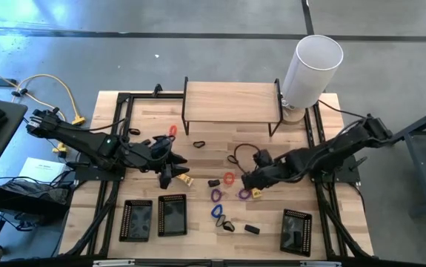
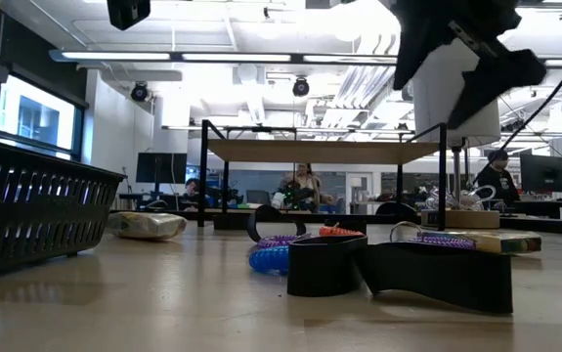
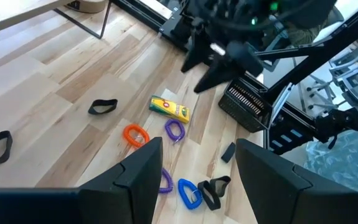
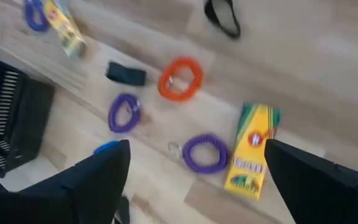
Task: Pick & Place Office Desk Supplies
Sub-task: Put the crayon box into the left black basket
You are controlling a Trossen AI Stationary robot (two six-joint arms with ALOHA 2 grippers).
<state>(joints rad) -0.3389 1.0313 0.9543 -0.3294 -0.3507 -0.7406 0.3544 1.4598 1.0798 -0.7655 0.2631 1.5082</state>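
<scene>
The right end effector (image 4: 191, 186), spread and empty, is held over a yellow packet (image 4: 252, 155); descent and closing are judged next.

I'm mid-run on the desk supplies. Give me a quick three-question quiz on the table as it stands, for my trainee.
1. How many black mesh trays are on the table?
2. True or false: the right gripper has its jaws shut on a purple loop.
3. Which lies closest to the right gripper? A) yellow packet B) red loop C) cylinder

Key: 1. Three. 2. False: the jaws are open and empty. 3. A.
</scene>
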